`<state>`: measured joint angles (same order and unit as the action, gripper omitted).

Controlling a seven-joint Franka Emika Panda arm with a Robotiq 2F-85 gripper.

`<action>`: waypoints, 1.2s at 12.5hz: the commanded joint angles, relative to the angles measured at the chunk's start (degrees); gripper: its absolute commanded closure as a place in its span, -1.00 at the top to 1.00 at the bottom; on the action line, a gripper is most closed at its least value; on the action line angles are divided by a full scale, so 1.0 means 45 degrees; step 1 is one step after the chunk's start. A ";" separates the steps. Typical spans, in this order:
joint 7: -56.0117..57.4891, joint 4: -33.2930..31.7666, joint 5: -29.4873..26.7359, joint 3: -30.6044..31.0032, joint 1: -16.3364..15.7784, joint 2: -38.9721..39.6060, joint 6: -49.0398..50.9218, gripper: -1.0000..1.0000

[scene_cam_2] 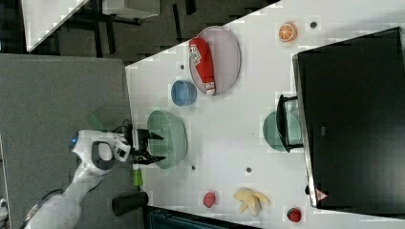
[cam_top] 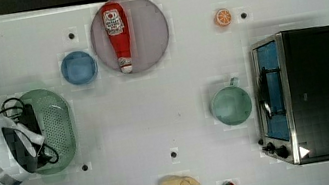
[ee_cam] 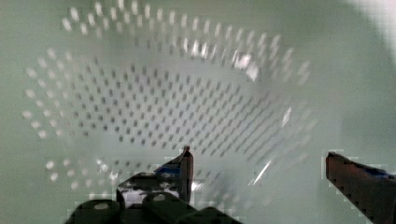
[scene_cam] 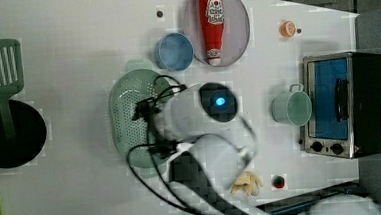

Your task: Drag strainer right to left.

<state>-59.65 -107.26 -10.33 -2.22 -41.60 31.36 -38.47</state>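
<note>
Hovering over the large pale-green oval perforated plastic strainer [cam_top: 56,125], the black two-finger gripper [scene_cam_2: 152,147] has its jaws spread wide and holds nothing; the wrist view shows both fingers apart above the strainer's holed centre [ee_cam: 154,107]. The strainer sits at the top view's far left on the white table [cam_top: 165,107], just below the small round blue bowl [cam_top: 79,68] and well apart from the round teal-green mug [cam_top: 231,105] by the toaster oven [cam_top: 309,93]. Judging by that placement, the drag looks done or nearly done; what remains is likely only clearing the arm away.
</note>
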 commanded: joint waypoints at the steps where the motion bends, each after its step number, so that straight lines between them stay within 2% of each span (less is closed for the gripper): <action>1: 0.3981 0.0251 0.0653 -0.1930 0.0502 -0.3634 0.1813 1.00; 4: 0.7496 0.0276 0.1316 -0.4285 0.0683 -0.6476 0.4134 1.00; 8: 1.2159 0.0283 0.4212 -0.7069 0.0988 -0.9164 0.5840 1.00; 11: 1.2667 0.0222 0.4428 -0.8273 0.1018 -0.9891 0.6511 1.00; 15: 1.2667 0.0212 0.4428 -0.8618 0.1026 -0.9755 0.6739 1.00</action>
<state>-6.99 -105.36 8.64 -46.66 -31.00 -16.70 -9.03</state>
